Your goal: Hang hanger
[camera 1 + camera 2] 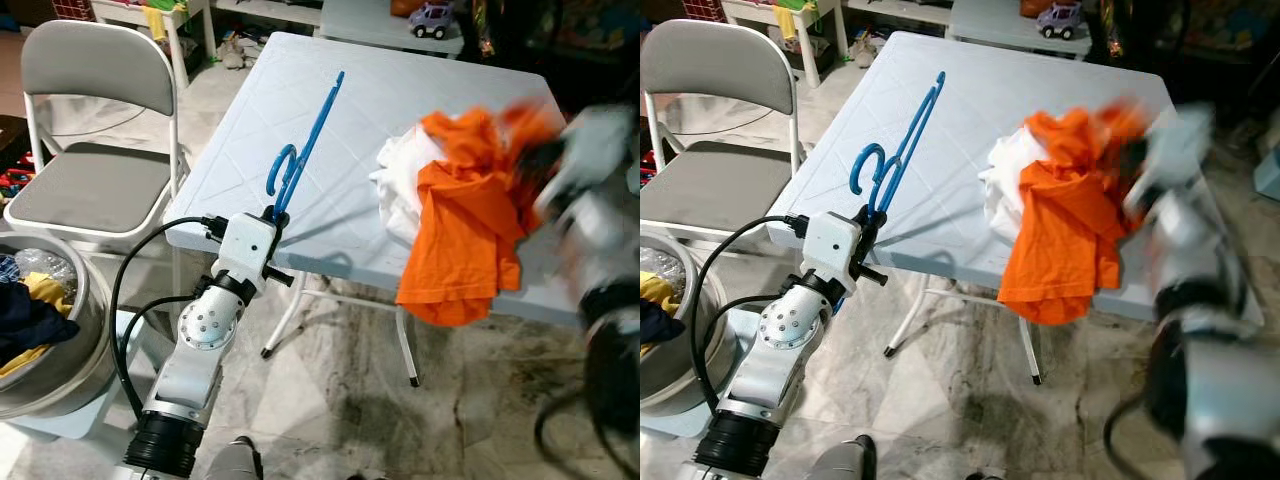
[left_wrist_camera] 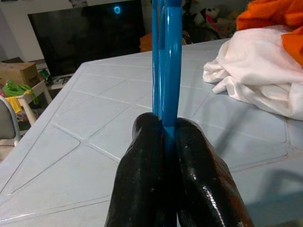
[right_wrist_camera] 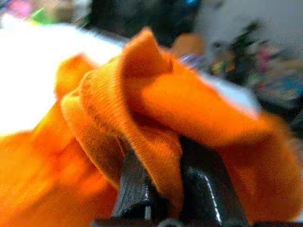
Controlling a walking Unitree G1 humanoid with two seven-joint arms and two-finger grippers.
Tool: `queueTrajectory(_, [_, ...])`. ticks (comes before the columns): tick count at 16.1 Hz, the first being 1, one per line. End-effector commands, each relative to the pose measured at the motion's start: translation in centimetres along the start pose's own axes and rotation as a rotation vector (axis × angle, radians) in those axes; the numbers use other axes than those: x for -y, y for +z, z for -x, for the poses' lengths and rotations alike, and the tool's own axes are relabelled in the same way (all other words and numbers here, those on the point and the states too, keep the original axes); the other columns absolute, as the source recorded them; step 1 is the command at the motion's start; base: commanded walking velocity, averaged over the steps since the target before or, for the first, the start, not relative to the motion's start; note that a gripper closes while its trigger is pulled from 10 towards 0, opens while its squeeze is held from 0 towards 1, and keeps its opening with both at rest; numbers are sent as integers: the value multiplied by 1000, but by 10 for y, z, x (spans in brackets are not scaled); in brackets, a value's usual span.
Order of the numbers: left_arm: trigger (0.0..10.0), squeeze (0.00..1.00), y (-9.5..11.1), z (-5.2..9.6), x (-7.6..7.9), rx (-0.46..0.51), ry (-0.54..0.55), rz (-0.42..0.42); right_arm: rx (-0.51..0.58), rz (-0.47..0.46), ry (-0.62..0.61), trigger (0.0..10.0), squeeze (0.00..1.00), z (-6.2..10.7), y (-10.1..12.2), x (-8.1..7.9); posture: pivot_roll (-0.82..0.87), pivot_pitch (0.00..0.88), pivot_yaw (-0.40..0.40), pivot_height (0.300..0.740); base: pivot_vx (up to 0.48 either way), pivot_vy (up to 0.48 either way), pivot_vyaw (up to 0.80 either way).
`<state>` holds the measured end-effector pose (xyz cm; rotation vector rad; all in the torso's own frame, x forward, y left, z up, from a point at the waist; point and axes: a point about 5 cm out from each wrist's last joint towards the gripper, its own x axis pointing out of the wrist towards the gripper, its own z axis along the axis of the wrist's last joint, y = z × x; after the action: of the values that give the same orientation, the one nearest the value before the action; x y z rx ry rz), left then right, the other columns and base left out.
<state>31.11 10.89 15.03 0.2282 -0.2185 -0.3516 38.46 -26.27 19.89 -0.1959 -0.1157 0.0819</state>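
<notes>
Left gripper [image 2: 168, 142] pinches the blue hanger [image 1: 305, 140] at the table's [image 1: 260, 110] seven-o'clock edge; right gripper [image 3: 163, 182], at three o'clock, bites the orange shirt's [image 1: 465, 215] collar; best keep both firm, threading hanger into neckline.

Bright, even light; right-side motion blur

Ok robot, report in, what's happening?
Left tool shut on blue hanger. Right tool shut on orange shirt. White cloth alongside.
</notes>
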Motion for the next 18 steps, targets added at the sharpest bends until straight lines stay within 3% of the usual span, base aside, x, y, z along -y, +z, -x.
queueTrajectory(1, [10000,0,-6,0,7,-34,-25,6,-3,6,57,10000,0,1,1,-1,284,148,-110,740,0,0,0])
queueTrajectory(2, [10000,0,-7,0,8,-38,-27,10,-61,16,107,10000,1000,6,-12,-5,280,145,-112,740,0,0,0])
queueTrajectory(4, [10000,0,-7,-1,9,-41,-31,15,-139,62,174,10000,1000,12,-26,-9,280,145,-112,740,0,0,0])
queueTrajectory(5, [10000,0,-8,0,10,-43,-30,21,-111,109,244,10000,1000,15,-20,-9,276,142,-119,740,0,0,0])
queueTrajectory(7, [10000,0,-9,0,11,-46,-30,27,-56,91,266,10000,1000,15,-10,-9,273,138,-125,740,0,0,0])
queueTrajectory(10, [10000,0,-10,1,13,-50,-30,32,124,57,215,10000,1000,22,13,-6,272,136,-132,740,0,0,0])
queueTrajectory(12, [10000,0,-12,2,14,-56,-30,35,189,23,189,10000,1000,34,19,-5,268,136,-131,740,0,0,0])
queueTrajectory(15, [10000,0,-12,1,15,-60,-41,36,148,6,280,10000,1000,52,17,-9,260,134,-122,740,0,0,0])
queueTrajectory(18, [10000,0,-12,0,17,-61,-54,38,13,-24,462,10000,1000,70,4,-22,258,133,-120,740,0,0,0])
